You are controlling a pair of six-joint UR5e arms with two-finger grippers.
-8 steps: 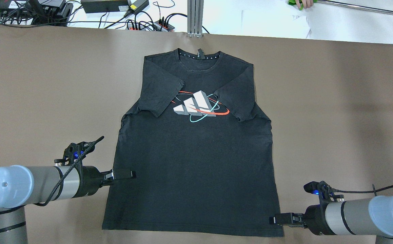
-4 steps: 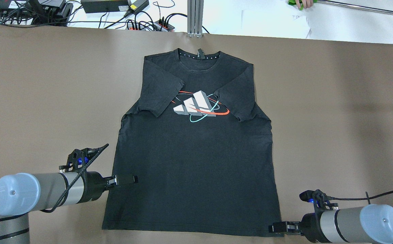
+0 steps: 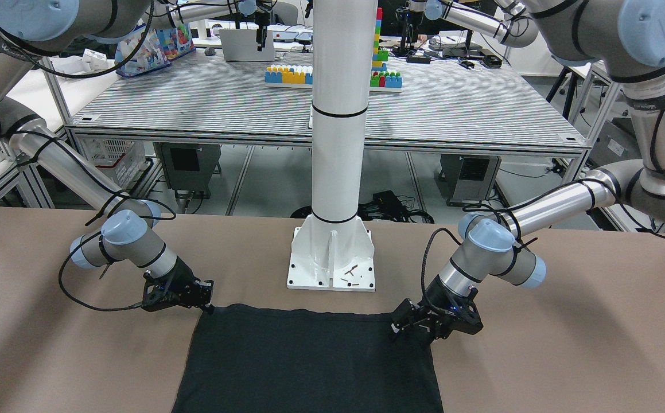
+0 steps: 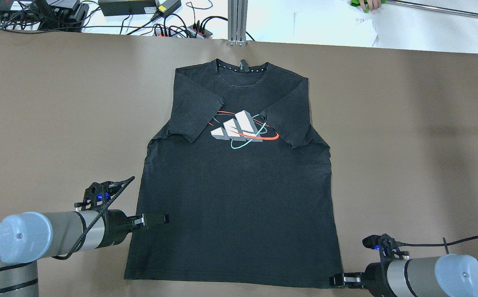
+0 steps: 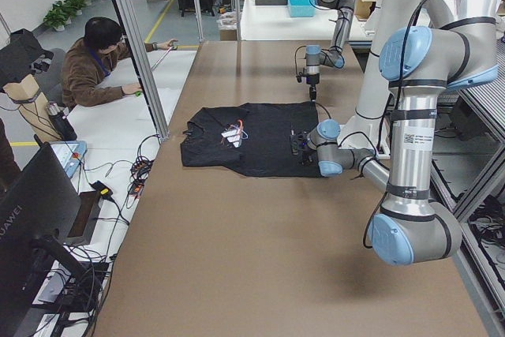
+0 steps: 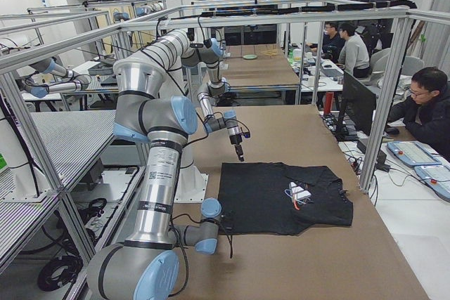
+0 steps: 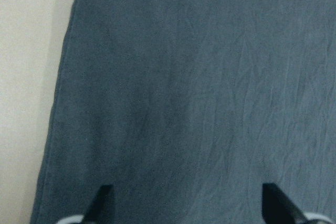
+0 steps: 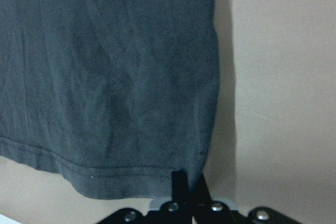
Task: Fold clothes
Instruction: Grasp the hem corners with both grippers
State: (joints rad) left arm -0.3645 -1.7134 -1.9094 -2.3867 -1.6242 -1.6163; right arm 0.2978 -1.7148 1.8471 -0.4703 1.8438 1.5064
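The clothes are one black T-shirt [image 4: 239,198] with a white, red and teal chest print, lying flat on the brown table with both sleeves folded inward and the collar at the far edge. My left gripper [image 4: 160,218] hovers low over the shirt's left side, above the hem. Its jaws stand wide open over bare cloth [image 7: 184,103] in the left wrist view. My right gripper [image 4: 337,280] sits at the shirt's near right hem corner [image 8: 157,177] with its fingers [image 8: 181,182] shut together. The edge of the cloth is between them.
The white pillar [image 3: 335,172] and its base plate stand just behind the shirt's hem on the robot's side. Cables and power strips [image 4: 177,29] and an aluminium post [image 4: 237,20] line the far edge. A person [image 5: 99,61] sits beyond it. Bare brown tabletop [image 4: 408,144] flanks the shirt.
The right gripper has slid back toward the robot's side. The right one went from beside the shirt's edge to the hem corner. The shirt has not shifted.
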